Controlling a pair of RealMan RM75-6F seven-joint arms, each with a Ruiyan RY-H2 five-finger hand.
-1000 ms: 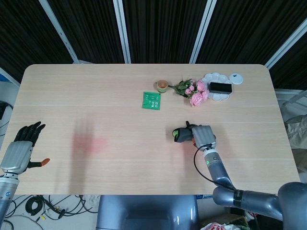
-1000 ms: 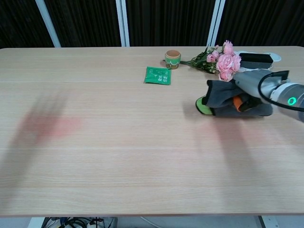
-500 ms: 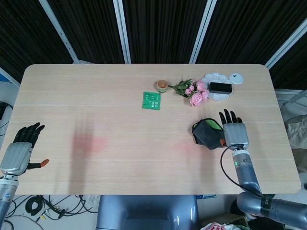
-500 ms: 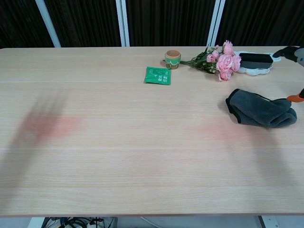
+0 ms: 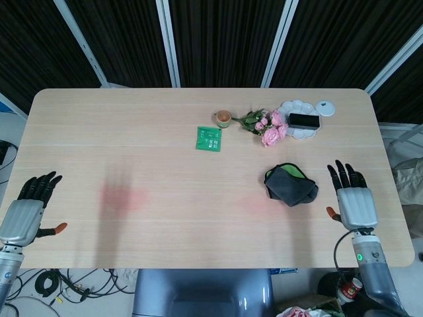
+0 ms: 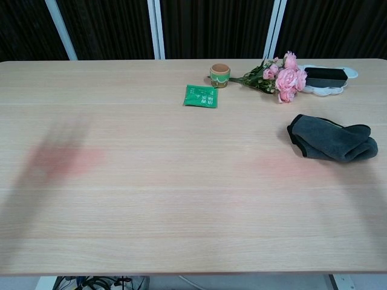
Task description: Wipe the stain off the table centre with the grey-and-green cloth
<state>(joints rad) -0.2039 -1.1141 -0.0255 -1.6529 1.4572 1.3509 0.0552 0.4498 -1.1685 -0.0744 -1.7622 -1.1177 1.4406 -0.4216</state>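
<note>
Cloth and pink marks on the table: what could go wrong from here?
1. The cloth lies loose, both robot hands (left, right) open and apart from it, while a faint pink mark shows beside it; the stain may remain.
2. A stronger pink smear sits far left, possibly missed.

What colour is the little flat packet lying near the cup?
Green with small white print, the packet shows best in the chest view.

— What is lying on the pale wooden table (image 5: 165, 125)?
— A crumpled grey-and-green cloth (image 5: 290, 185) (image 6: 331, 139); up-left of it, pink flowers (image 5: 267, 127), a small cup (image 5: 223, 118), a green packet (image 5: 209, 139).
</note>
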